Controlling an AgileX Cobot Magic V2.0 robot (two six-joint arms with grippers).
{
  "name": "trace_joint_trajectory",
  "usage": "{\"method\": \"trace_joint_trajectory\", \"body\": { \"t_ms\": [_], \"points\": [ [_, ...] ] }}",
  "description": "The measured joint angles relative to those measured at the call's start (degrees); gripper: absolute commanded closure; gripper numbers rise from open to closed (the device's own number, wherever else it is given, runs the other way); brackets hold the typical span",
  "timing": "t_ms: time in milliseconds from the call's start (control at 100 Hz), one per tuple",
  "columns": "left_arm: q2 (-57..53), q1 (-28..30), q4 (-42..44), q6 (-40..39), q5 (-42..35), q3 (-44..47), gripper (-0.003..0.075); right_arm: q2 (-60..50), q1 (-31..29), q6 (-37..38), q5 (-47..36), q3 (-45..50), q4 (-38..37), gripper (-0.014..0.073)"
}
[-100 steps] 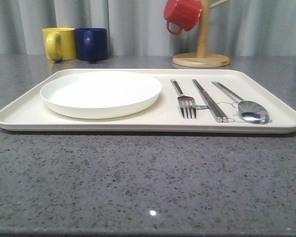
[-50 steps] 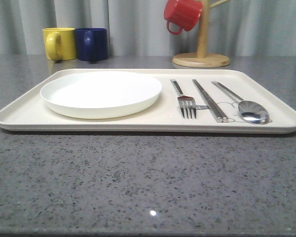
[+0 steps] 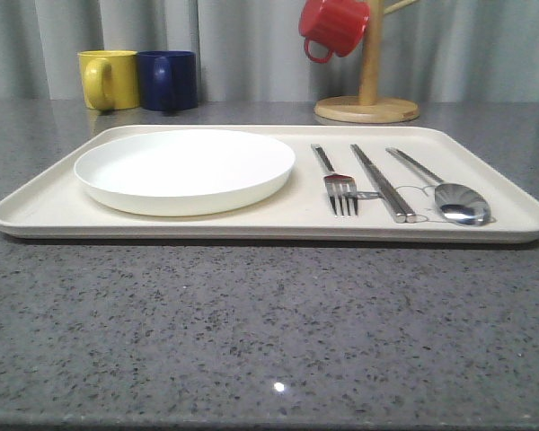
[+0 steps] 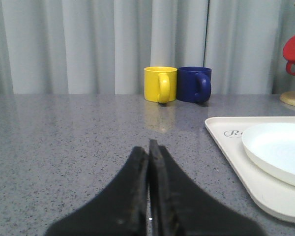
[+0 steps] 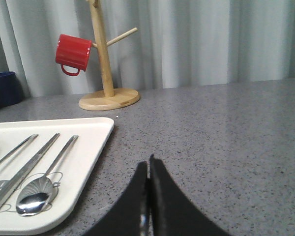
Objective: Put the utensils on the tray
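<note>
Left gripper (image 4: 148, 152): fingers pressed together, nothing held.
Right gripper (image 5: 148, 169): likewise closed and empty.
Utensils: fork (image 3: 339, 184), chopsticks (image 3: 382, 184) and spoon (image 3: 449, 193) are laid side by side, right of centre, on the tray (image 3: 36, 211).
Change: only the left gripper has moved since a second ago; the task is judged complete.
</note>
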Motion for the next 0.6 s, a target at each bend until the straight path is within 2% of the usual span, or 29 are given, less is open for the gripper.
{"method": "trace_joint_trajectory", "body": {
  "t_ms": [600],
  "points": [
    [0.00, 0.00, 0.13, 0.00, -0.83, 0.00, 0.0738, 0.00, 0.00, 0.00, 0.00, 0.00, 0.00, 0.0662]
  ]
}}
